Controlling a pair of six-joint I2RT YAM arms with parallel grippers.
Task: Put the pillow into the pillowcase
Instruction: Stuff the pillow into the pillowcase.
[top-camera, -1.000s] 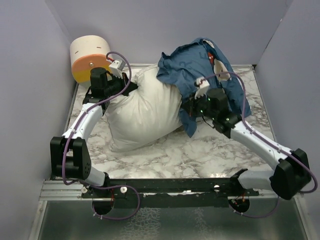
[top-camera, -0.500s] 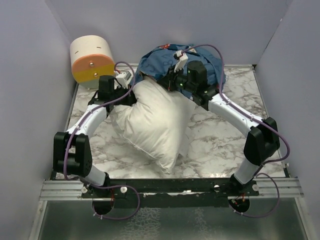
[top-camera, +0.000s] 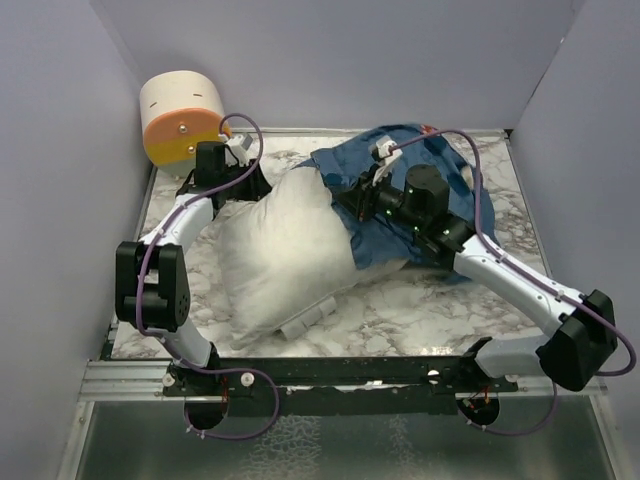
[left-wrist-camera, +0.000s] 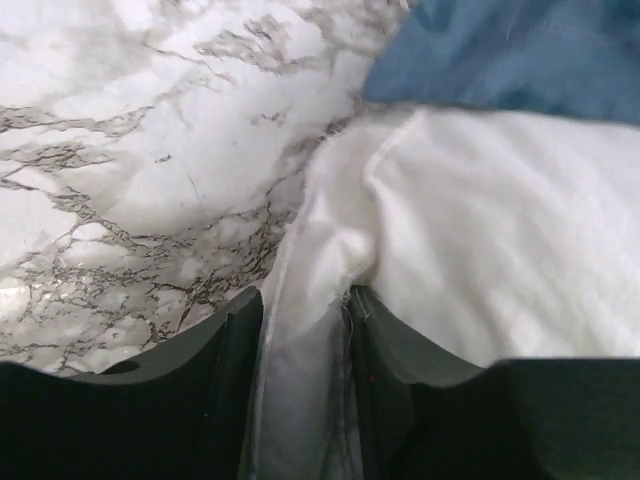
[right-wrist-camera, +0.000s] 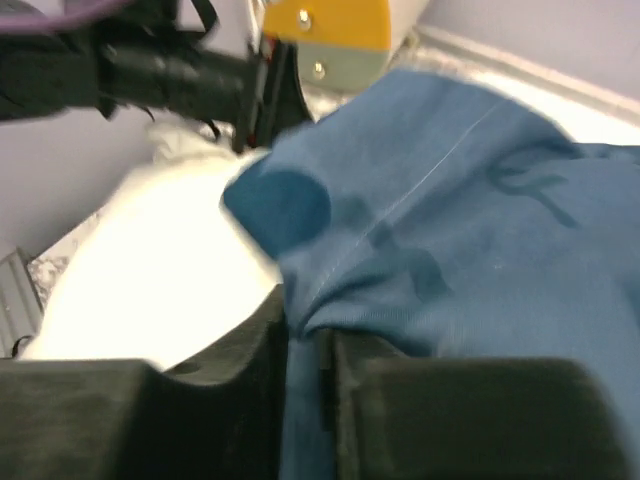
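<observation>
The plump white pillow (top-camera: 280, 250) lies on the marble table, its right end under the dark blue pillowcase (top-camera: 400, 190). My left gripper (top-camera: 258, 185) is at the pillow's far left corner. In the left wrist view that gripper (left-wrist-camera: 305, 295) has a fold of white pillow (left-wrist-camera: 500, 230) fabric filling the narrow gap between its jaws. My right gripper (top-camera: 352, 200) is at the pillowcase's left edge, over the pillow. The right wrist view shows the right gripper (right-wrist-camera: 308, 320) shut on a bunched fold of pillowcase (right-wrist-camera: 470, 210), with the pillow (right-wrist-camera: 150, 260) bright to its left.
A cream and orange cylinder (top-camera: 182, 120) stands at the back left corner, just behind my left wrist. Grey walls close in the table (top-camera: 430, 300) on the left, back and right. The left arm (right-wrist-camera: 150, 65) crosses the top of the right wrist view.
The right arm has swung right and down, drawing the pillowcase over the pillow's right end. The pillow has dropped flatter toward the left. The left jaws stand slightly wider.
</observation>
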